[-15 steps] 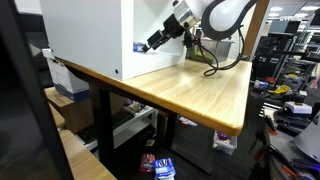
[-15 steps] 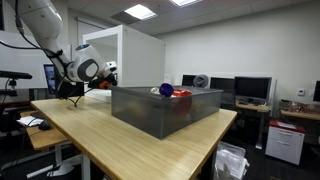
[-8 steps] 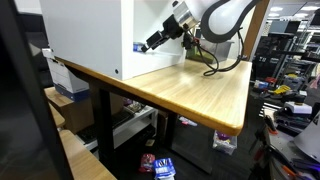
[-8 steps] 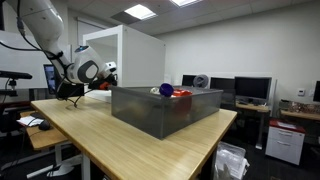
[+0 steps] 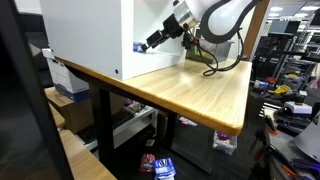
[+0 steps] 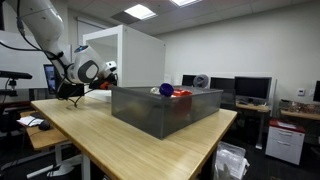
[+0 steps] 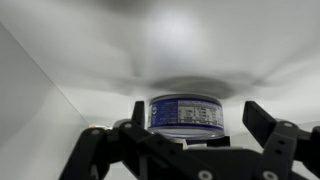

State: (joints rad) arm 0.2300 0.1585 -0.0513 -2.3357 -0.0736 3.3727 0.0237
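Item under inspection: a short, round can (image 7: 186,112) with a printed paper label. It stands upright on the white floor of the enclosure, directly ahead of the gripper (image 7: 195,116) and a little to its left of centre.

Handling, as judged: the body looks like rigid metal that will not give under pressure. The label wrap is smooth and likely somewhat slippery. I cannot tell whether the can is full. If it is, expect a dense, moderate weight for its size. It is not fragile, though a thin wall could dent under hard clamping. The best hold is across the curved side wall at mid-height, one finger on each opposite flank and centred on the axis. An off-centre pinch on a round wall would tend to squirt or twist the can. The rims at top and bottom offer a poorer seat.

Gripper state: released. The fingers (image 7: 262,124) stand spread wider than the can and hold nothing. They appear short of contact with it, though the near edge is blurred.

Surroundings: a white wall (image 7: 30,95) runs close along the gripper's left. In both exterior views the arm reaches into the white enclosure (image 5: 85,35), which stands on the wooden surface (image 5: 195,90). A grey bin (image 6: 160,115) of coloured items sits well apart from the gripper.
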